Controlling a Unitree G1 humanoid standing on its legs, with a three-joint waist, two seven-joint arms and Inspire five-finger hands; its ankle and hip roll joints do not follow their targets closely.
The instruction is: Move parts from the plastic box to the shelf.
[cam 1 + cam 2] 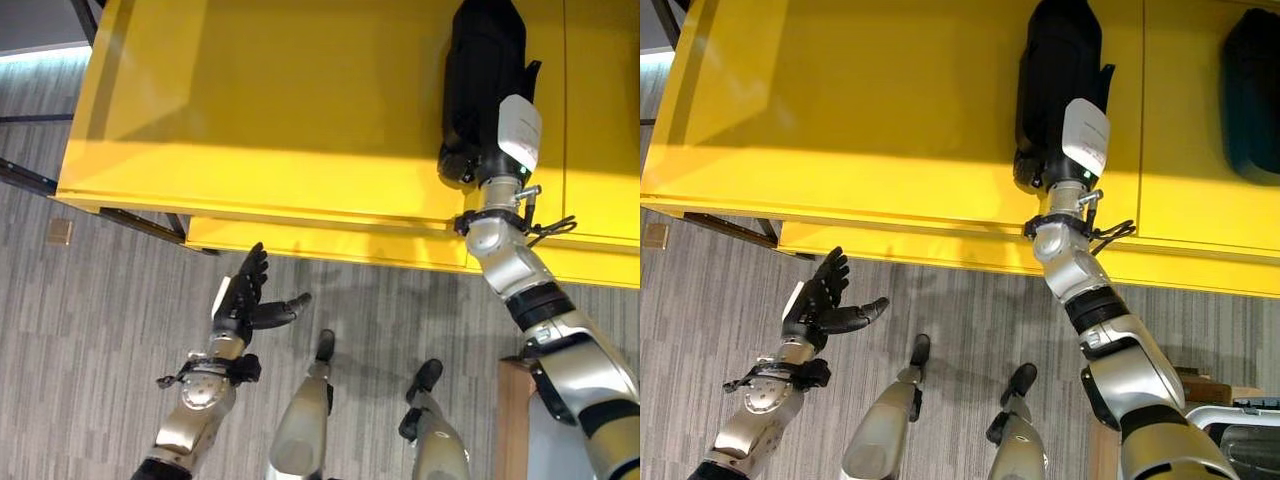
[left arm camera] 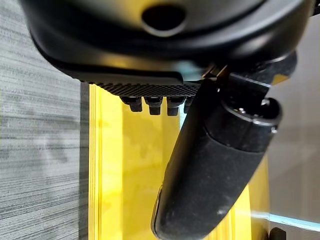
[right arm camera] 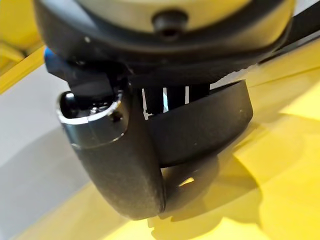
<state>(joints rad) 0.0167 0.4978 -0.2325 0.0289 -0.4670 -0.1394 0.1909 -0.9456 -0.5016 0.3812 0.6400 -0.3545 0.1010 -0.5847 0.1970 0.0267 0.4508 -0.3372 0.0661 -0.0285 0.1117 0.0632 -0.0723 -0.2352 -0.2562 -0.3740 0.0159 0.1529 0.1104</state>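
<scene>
Left eye view, item one: a yellow shelf [image 1: 280,120] fills the upper part of the frame, its front edge running across the middle, with a lower yellow ledge [image 1: 330,245] just beneath it. Item two: a black part [image 1: 480,70] lies on the shelf at upper right, long and rounded, its near end at the right hand [image 1: 475,150], which reaches over the shelf edge from the lower right. Right wrist view: the thumb [image 3: 120,165] curls round a dark curved band of the part [image 3: 200,125], and the fingers beside it are bent the same way, so the hand grips the part, which sits low over the yellow surface. Item three: the left hand [image 1: 245,295] hangs at lower left of the frame, below the shelf and over grey striped carpet [image 1: 100,330], fingers straight and spread, thumb out to the side, holding nothing. Item four, right eye view: a second dark part [image 1: 1252,95] lies on the shelf at the upper right edge, well apart from the first. Item five: a small tan square [image 1: 60,232] on the carpet at the left edge.
</scene>
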